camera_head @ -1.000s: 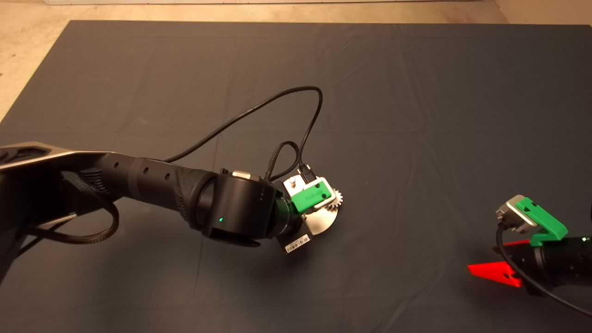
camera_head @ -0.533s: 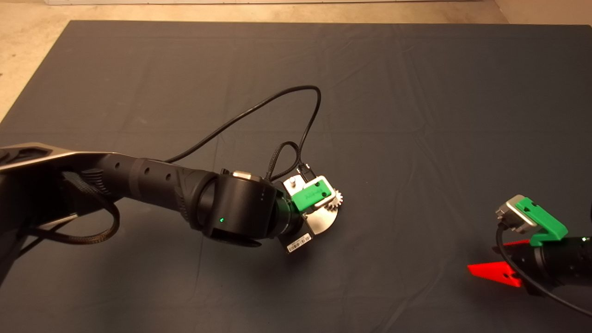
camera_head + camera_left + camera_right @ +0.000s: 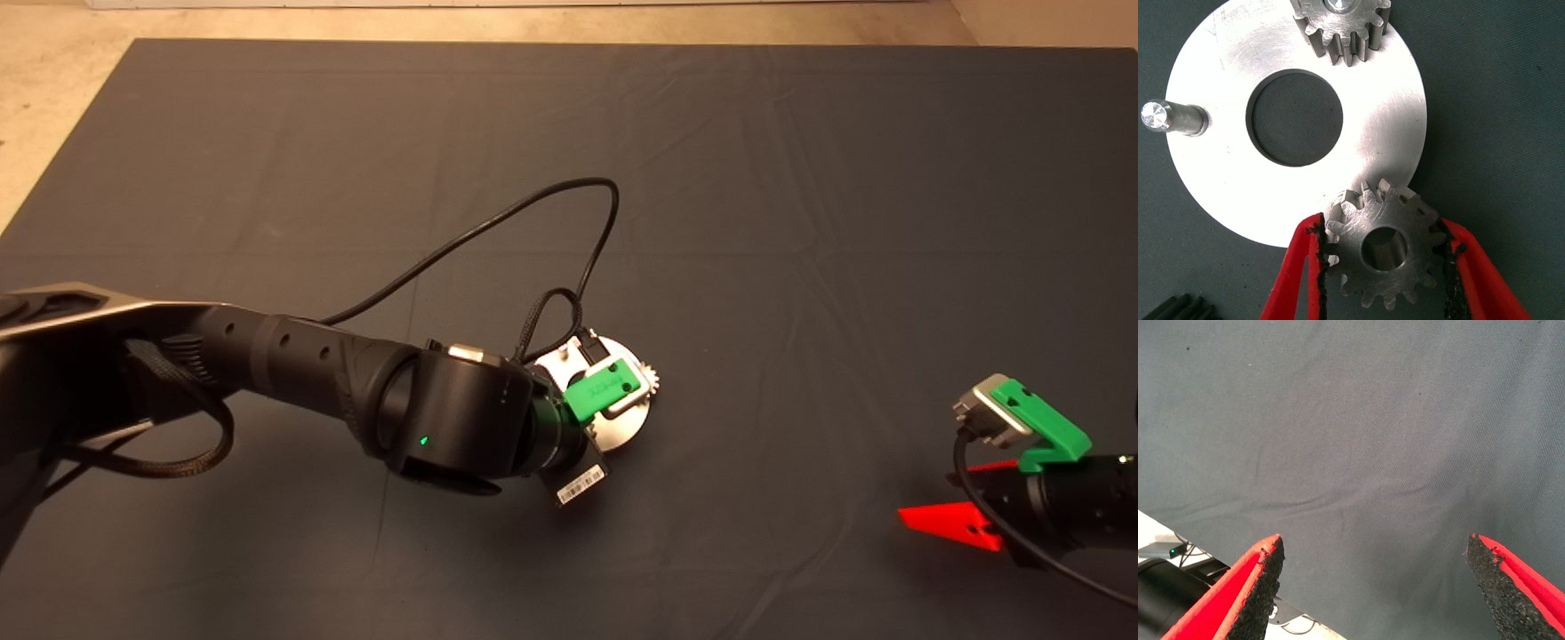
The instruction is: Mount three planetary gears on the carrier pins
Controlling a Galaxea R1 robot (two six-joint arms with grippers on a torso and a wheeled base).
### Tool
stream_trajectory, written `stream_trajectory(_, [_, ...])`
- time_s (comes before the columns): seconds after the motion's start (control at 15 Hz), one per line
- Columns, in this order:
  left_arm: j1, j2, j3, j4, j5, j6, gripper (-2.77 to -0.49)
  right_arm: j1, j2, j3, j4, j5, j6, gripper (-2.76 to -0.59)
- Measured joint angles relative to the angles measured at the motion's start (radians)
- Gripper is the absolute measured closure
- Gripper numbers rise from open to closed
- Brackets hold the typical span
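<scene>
The round silver plate (image 3: 1378,133) with a central hole lies on the mat; in the head view it (image 3: 618,431) shows under my left wrist. One planetary gear (image 3: 1341,27) sits on a carrier pin at the plate's rim and peeks out in the head view (image 3: 651,382). A second pin (image 3: 1165,117) stands bare. My left gripper (image 3: 1381,230) is shut on another gear (image 3: 1385,250), held flat over the plate's rim; the pin under it is hidden. The third gear is out of view. My right gripper (image 3: 965,493) is parked open at the lower right.
A black cable (image 3: 533,200) loops over the mat behind the left wrist. The mat's far and left edges meet pale floor (image 3: 53,71). The right wrist view shows bare mat (image 3: 1358,440) and, past its edge, cables on the floor.
My left wrist has shifted slightly toward the front of the mat with the gear in it, uncovering more of the plate's back. The right arm has not moved.
</scene>
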Motion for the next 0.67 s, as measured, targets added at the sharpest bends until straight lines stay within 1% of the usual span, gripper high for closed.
stream_trajectory(0.07, [0.002, -0.003, 0.001, 0.0, -0.002, 0.0, -0.8, 0.0, 0.0, 0.0, 0.0, 0.0, 0.0, -2.02])
stream_trajectory(0.2, [0.009, -0.005, 0.004, 0.011, -0.001, 0.001, -0.8, 0.0, 0.0, 0.0, 0.0, 0.0, 0.0, -2.02])
stream_trajectory(0.4, [0.011, -0.005, 0.004, 0.022, -0.001, 0.006, -0.8, 0.0, 0.0, 0.0, 0.0, 0.0, 0.0, -2.02])
stream_trajectory(0.67, [0.011, -0.005, 0.002, 0.023, -0.003, 0.047, -0.78, 0.0, 0.0, 0.0, 0.0, 0.0, 0.0, -2.02])
